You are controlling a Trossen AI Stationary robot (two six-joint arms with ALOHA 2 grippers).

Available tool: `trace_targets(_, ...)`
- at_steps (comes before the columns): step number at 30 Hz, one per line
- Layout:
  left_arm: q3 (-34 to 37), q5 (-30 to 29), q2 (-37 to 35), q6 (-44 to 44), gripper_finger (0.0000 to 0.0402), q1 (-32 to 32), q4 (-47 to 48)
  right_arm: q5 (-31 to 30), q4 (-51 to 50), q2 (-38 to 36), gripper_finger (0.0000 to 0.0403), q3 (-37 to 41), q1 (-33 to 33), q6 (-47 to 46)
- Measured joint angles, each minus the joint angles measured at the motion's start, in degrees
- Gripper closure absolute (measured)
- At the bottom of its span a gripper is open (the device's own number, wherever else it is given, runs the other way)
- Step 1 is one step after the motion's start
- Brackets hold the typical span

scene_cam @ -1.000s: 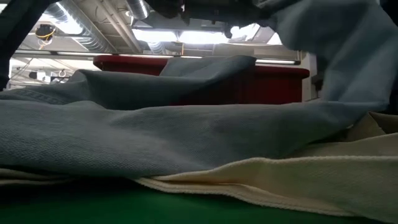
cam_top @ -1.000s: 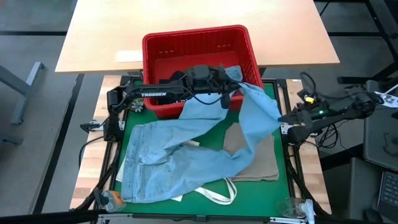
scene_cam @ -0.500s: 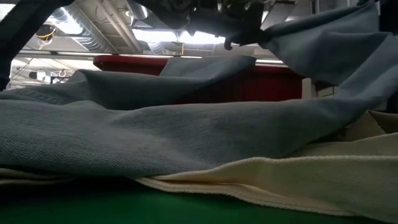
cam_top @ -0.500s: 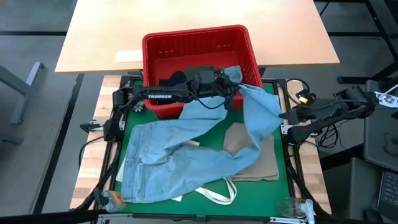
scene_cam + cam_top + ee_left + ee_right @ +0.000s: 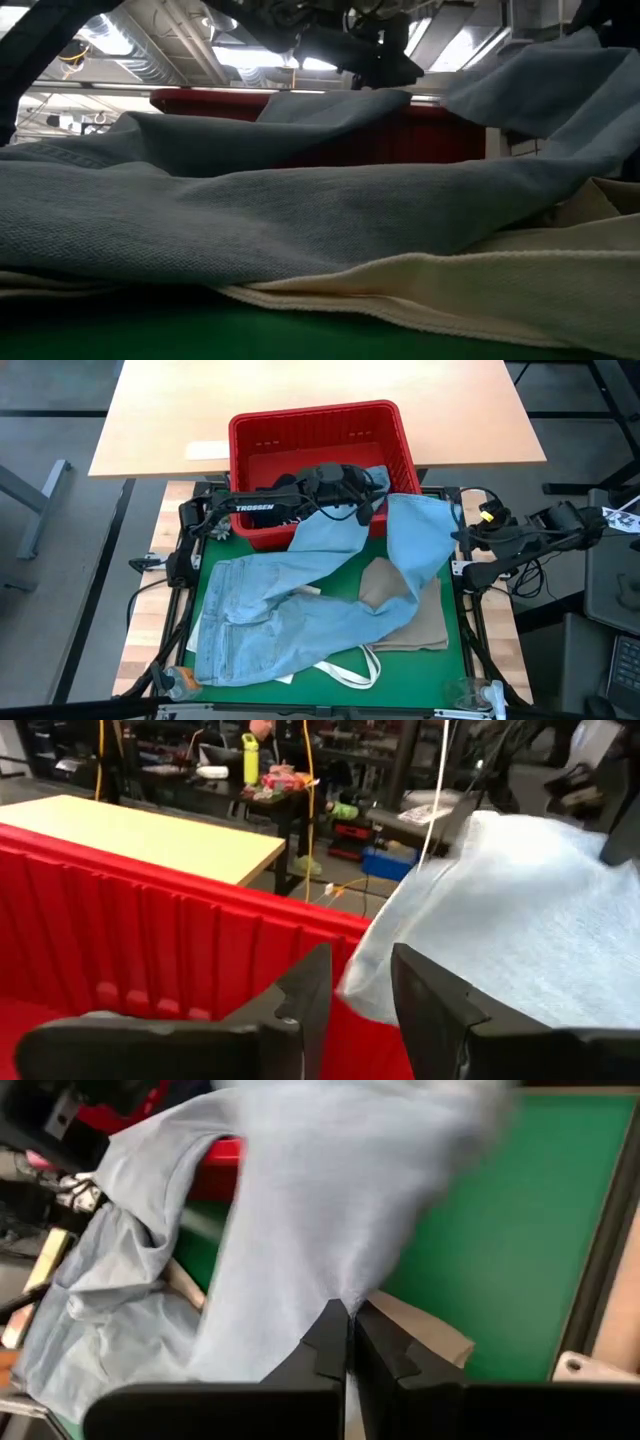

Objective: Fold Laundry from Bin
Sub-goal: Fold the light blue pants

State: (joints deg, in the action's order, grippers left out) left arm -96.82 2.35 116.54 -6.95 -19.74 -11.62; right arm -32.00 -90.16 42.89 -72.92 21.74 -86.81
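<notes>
Two arms are in my feeds, and I place everything against the red bin (image 5: 318,435), which sits at the far edge of the green mat (image 5: 465,650). My left gripper (image 5: 372,488) hangs over the bin's near right corner, the arm stretched across the bin's front wall. In the left wrist view its fingers (image 5: 305,988) stand apart with a clear gap between them and nothing inside; the bin's ribbed red wall fills the space beyond them. The light blue jeans (image 5: 300,615) are mostly out of the bin: the waist lies flat on the mat in front of it and one leg is held up off the mat by my right gripper, while the other leg runs up and drapes over the bin's near right rim, just beside the left gripper. From the left wrist view I see that pale denim lying over the rim next to the open fingers but not between them. A dark garment (image 5: 280,487) is inside the bin, half hidden under the arm. A beige cloth (image 5: 415,615) lies on the mat in front of the bin, partly under the jeans leg. My right gripper (image 5: 350,1335) is pulled back off the bin's right side, beyond the mat's edge, its fingers pressed together with the jeans leg caught between them.
</notes>
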Motion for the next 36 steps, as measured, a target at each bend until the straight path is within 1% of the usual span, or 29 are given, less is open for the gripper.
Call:
trace_targets(2,0.00,0.45,-1.28,0.11,0.0295,-0.64,1.62,0.11,0.14,-0.08,0.0398,0.32,0.00,-0.40)
trace_targets(6,-0.02,3.07,-4.85,-0.25,0.0294,-1.87,7.73,0.69,0.07,0.55,0.0398,0.32,0.00,-0.54)
trace_targets(9,-0.02,4.98,-7.65,-0.48,0.0294,-2.37,14.85,0.74,0.07,0.86,0.0398,0.32,0.00,-0.42)
trace_targets(12,-0.02,8.80,-11.01,-0.61,0.0294,-1.59,24.79,2.12,0.10,0.84,0.0398,0.32,0.00,0.41)
trace_targets(14,-0.11,11.69,-12.69,-0.64,0.0294,0.04,32.44,3.21,0.10,0.80,0.0398,0.32,0.00,1.81)
trace_targets(17,-0.09,14.40,-14.13,-0.66,0.0294,4.16,43.57,4.71,0.10,0.75,0.0398,0.32,0.00,3.71)
trace_targets(21,-0.09,16.28,-14.52,-0.65,0.0294,11.60,52.89,5.67,0.12,0.77,0.0398,0.32,0.00,6.09)
trace_targets(24,0.87,14.86,-13.73,-1.85,0.0294,18.08,54.27,5.68,0.12,0.75,0.0398,0.32,0.00,6.60)
trace_targets(28,4.32,8.99,-12.75,-5.01,0.0294,25.11,52.76,6.16,0.14,0.75,0.0398,0.32,0.00,6.94)
trace_targets(30,6.71,5.92,-12.51,-7.87,0.0294,27.53,51.94,7.02,0.14,0.75,0.0398,0.34,0.00,7.54)
trace_targets(32,9.16,4.27,-12.18,-10.96,0.0294,29.50,49.53,7.14,0.14,0.75,0.0398,0.34,0.00,7.64)
trace_targets(34,12.30,3.94,-11.79,-13.59,0.0294,31.04,48.83,7.13,0.14,0.75,0.0398,0.34,0.00,7.76)
trace_targets(36,15.07,3.97,-11.37,-16.24,0.0294,32.20,45.69,7.10,0.14,0.75,0.0398,0.34,0.00,8.24)
